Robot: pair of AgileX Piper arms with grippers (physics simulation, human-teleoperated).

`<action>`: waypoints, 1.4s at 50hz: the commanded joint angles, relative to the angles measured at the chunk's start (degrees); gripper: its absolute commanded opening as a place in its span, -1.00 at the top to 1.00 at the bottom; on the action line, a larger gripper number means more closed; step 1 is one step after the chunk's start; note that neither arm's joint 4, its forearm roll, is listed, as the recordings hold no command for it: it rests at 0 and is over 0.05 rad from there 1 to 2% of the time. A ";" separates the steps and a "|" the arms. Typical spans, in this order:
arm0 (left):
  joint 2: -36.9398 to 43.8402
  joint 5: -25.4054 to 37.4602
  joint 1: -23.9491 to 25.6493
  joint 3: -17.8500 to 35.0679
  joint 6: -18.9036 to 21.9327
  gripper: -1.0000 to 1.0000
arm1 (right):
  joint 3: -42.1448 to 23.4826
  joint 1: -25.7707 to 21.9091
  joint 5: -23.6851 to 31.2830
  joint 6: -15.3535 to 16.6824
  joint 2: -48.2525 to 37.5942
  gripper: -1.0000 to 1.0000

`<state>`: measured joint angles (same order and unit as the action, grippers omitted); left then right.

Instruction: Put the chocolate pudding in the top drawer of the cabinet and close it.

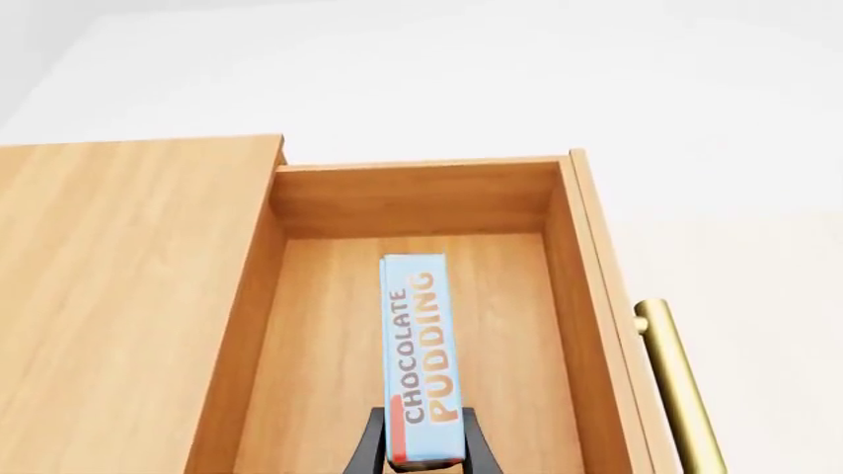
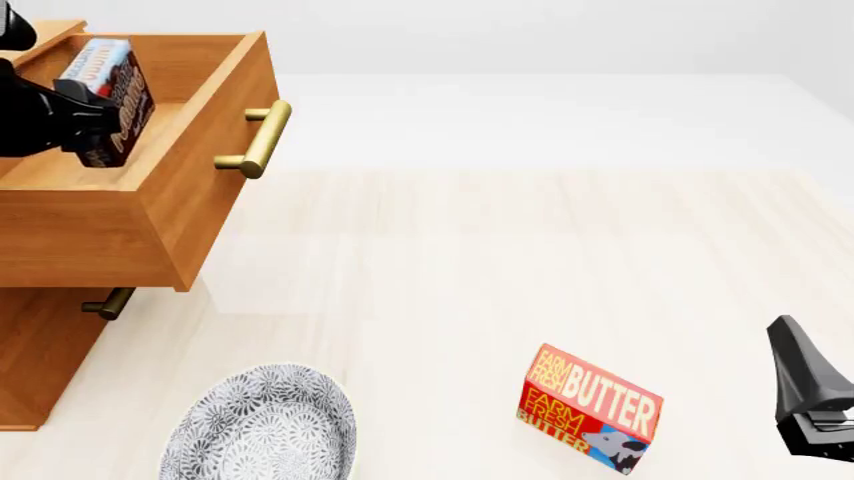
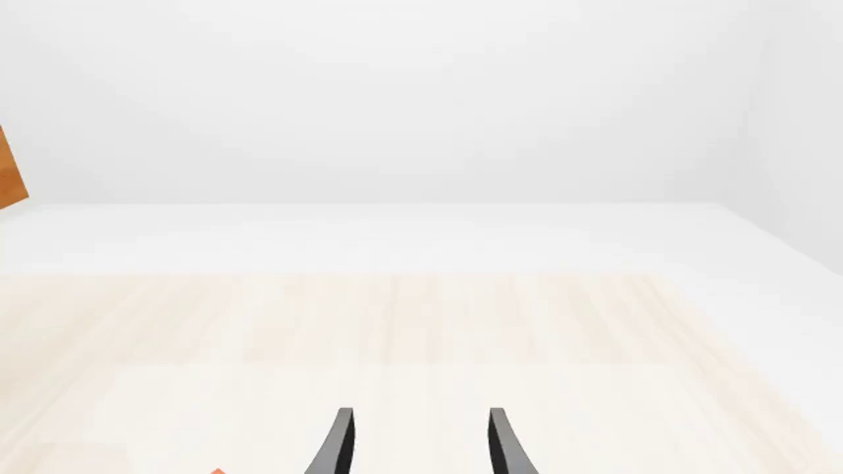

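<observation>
Over the drawer, left wrist view: my left gripper point(image 1: 424, 456) pinched the chocolate pudding point(image 1: 421, 355), a thin rectangular box with a light blue face and orange-and-brown lettering, one black finger on each side of its near end.
Pudding's place: it stood on edge inside the top drawer point(image 1: 303, 346), a pulled-out box of medium-brown wood; whether it touched the drawer floor I could not tell.
Drawer front: a brass cylindrical bar handle point(image 1: 674, 380) ran along its outer face.
Cabinet: the flat medium-brown wooden top of the cabinet point(image 1: 125, 296) lay just beside the open drawer.

Front view, left side: my left gripper point(image 2: 83, 120) held the pudding point(image 2: 110, 92) over the open drawer point(image 2: 147, 215), whose brass handle point(image 2: 258, 138) faced the table's middle.
Lower drawer: a second brass handle point(image 2: 107, 302) showed beneath.
Table: a red-and-yellow "BUTTER" box point(image 2: 589, 408) lay on the pale wooden table point(image 2: 467, 260), well apart from a round grey patterned plate point(image 2: 262, 424).
Right gripper: my right gripper point(image 2: 809, 395) sat at the right edge.

Right wrist view: my right gripper point(image 3: 418, 442) was spread, its black fingers apart with nothing between them, above the table point(image 3: 395, 326).
</observation>
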<state>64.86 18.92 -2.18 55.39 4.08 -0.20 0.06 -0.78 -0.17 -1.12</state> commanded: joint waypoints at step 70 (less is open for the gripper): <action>0.52 -0.26 0.16 -0.76 -0.26 -1.00 | 0.00 0.00 0.00 0.00 0.00 -1.00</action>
<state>65.61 17.97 -2.03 54.10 3.63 -0.20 0.06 -0.78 -0.17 -1.12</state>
